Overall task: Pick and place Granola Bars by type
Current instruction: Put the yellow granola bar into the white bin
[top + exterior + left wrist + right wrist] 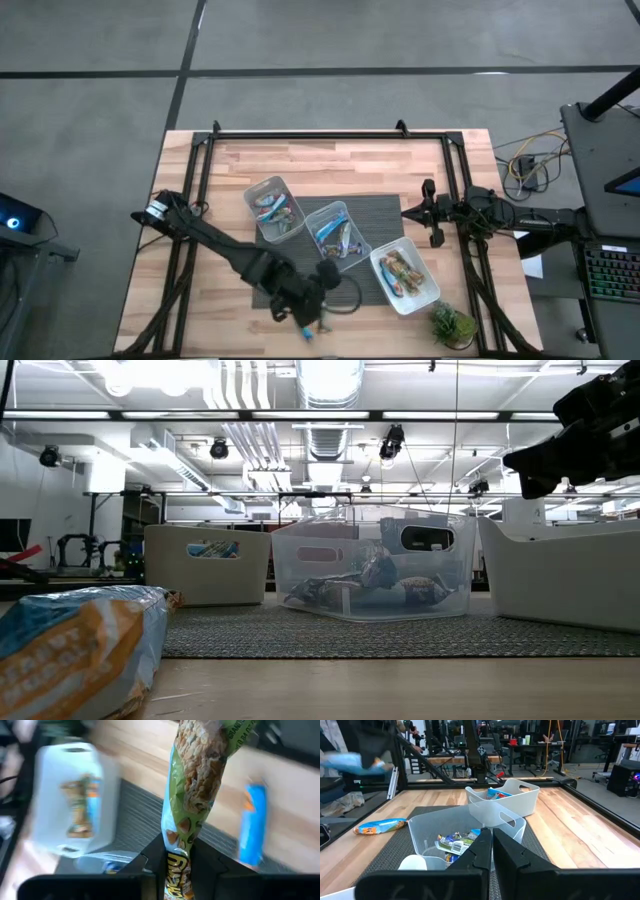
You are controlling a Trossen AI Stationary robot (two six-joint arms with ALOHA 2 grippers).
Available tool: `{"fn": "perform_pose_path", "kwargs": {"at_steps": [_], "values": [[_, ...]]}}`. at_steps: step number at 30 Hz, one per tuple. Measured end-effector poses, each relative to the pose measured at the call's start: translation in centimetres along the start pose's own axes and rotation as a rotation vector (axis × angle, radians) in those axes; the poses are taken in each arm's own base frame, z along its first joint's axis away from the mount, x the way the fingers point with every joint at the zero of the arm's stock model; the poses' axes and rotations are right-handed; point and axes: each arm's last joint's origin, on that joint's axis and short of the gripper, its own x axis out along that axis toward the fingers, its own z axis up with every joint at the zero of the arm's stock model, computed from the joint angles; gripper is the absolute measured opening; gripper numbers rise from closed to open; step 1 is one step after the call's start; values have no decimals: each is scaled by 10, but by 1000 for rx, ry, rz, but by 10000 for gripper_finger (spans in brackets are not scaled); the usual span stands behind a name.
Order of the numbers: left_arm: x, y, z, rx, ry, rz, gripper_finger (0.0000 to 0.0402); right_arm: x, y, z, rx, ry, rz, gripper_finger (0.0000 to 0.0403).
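My left gripper (318, 305) hangs over the table's near edge, shut on a green-and-tan granola bar (197, 785). A blue granola bar (304, 332) lies flat on the wood just beside and below it; it also shows as the blue bar (252, 822) in the left wrist view, the blue bar (70, 650) in the low view and the blue bar (380, 826) in the right wrist view. One clear tub and two white tubs (262, 190) (345, 208) (432, 290) on the dark mat (385, 210) hold more bars. My right gripper (491, 851) waits shut at the table's right side. My left gripper pinches one end of the green-and-tan bar (177, 862) between its two fingers. The fingers slant downward and lie along the bar. The rest of the bar sticks out ahead of the fingertips, lifted clear of the table.
A small green plant (452, 325) stands at the near right corner. Black frame rails (330, 133) run along the far, left and right sides of the table. Bare wood lies left of the mat (190, 290).
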Motion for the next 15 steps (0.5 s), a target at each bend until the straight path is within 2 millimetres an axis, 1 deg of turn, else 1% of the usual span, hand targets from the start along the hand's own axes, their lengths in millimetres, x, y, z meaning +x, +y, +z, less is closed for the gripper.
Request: {"fn": "perform_pose_path", "kwargs": {"at_steps": [5,9,12,15], "values": [[-17,32,2,-211,-103,87,48,0,0,0,0,0,0,8],[-26,51,1,-386,-175,138,48,0,0,0,0,0,0,8],[-27,61,-1,-487,-233,142,48,0,0,0,0,0,0,9],[-21,67,-1,-553,-275,145,48,0,0,0,0,0,0,8]]}}
